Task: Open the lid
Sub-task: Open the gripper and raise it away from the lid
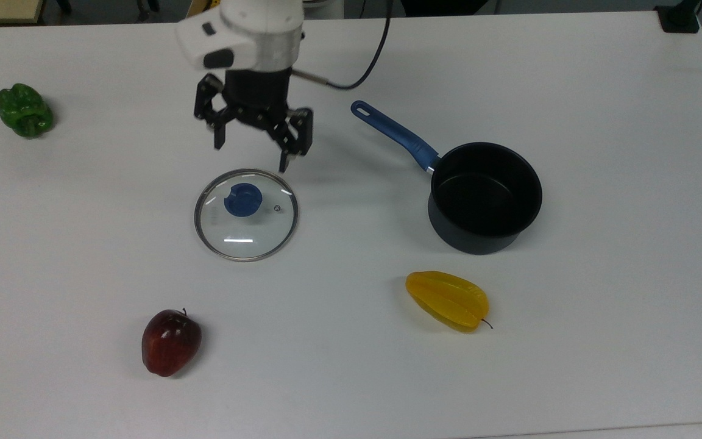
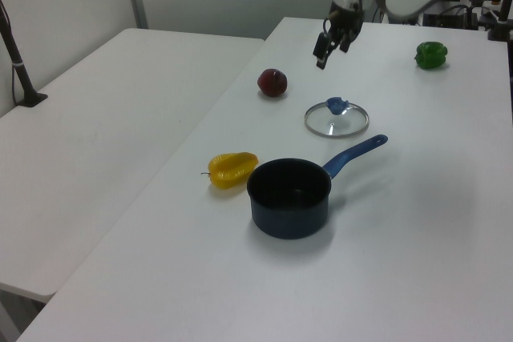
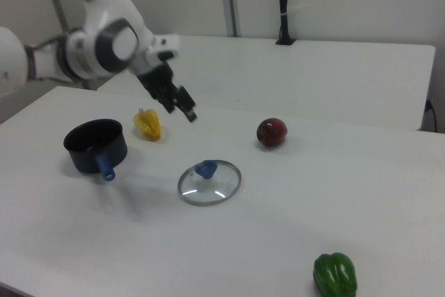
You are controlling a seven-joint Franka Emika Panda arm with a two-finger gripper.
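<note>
Fruit, a pepper and a saucepan on a white table

The dark saucepan [image 1: 485,196] stands upright and open, and its blue handle [image 1: 394,133] points to the top view's upper left. A yellow starfruit [image 1: 447,300] lies near it, toward the top view's lower edge. A red apple [image 1: 170,341] sits well apart, at the top view's lower left. A green bell pepper [image 1: 24,110] rests far off by the top view's left edge. All of them lie on the white table [image 1: 601,91], and none touches another.
</note>
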